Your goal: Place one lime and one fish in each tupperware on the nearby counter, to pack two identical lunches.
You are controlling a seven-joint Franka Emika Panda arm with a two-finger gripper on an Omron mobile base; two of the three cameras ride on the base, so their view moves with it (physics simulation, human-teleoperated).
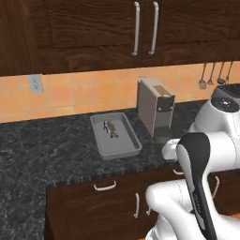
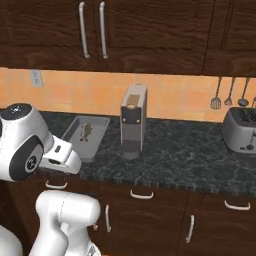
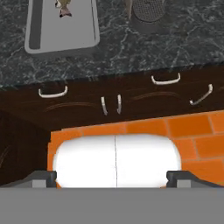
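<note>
This is a kitchen, a rendered home one by the look of it: a long dark marbled counter [image 1: 42, 140] runs across, with dark brown wooden drawers [image 2: 150, 210] and curved silver handles below. Dark wood wall cupboards [image 1: 117, 33] with long silver handles hang above. Between them, an orange tiled wall [image 1: 79, 93] carrying a wall socket [image 1: 35, 83] at its left end. Ladles and spatulas [image 2: 229, 95] hang on the tiles at the right. Toward the counter's back edge stands a coffee machine [image 2: 133, 120], and a silver toaster [image 2: 241, 130] sits near the right end. A shallow grey tray [image 1: 129, 140] holds a fish [image 1: 111, 128], and the floor [image 3: 192, 131] is orange tile
</note>
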